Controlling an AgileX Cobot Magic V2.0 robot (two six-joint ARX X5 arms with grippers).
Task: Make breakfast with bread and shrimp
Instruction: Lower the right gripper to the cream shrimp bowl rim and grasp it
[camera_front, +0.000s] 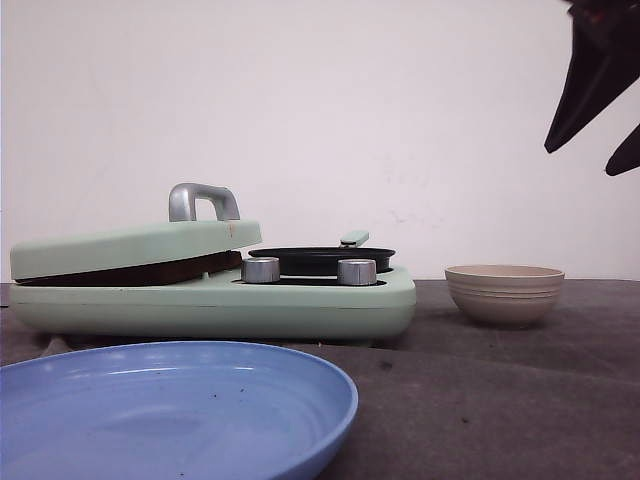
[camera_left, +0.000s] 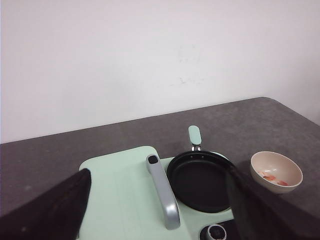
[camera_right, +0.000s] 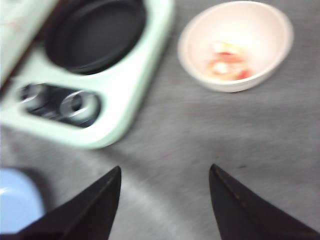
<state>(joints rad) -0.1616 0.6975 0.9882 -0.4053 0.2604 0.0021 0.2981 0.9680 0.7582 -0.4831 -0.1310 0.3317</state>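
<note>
Small reddish-orange shrimp (camera_right: 227, 67) lie in a beige ribbed bowl (camera_front: 504, 292), which also shows in the left wrist view (camera_left: 276, 171) with shrimp (camera_left: 274, 178) inside. The bread is out of view; the mint-green breakfast maker (camera_front: 215, 295) has its lid (camera_front: 135, 247) shut. My right gripper (camera_right: 165, 170) is open and empty, high above the table short of the bowl (camera_right: 235, 45); its fingers (camera_front: 590, 85) show at the top right of the front view. My left gripper (camera_left: 159, 175) is open and empty above the lid handle (camera_left: 164, 191).
A black frying pan (camera_left: 202, 180) sits on the maker's right side, with two metal knobs (camera_front: 260, 270) in front. A blue plate (camera_front: 170, 410) lies at the table's near left. A white wall stands behind the grey table (camera_front: 500, 400).
</note>
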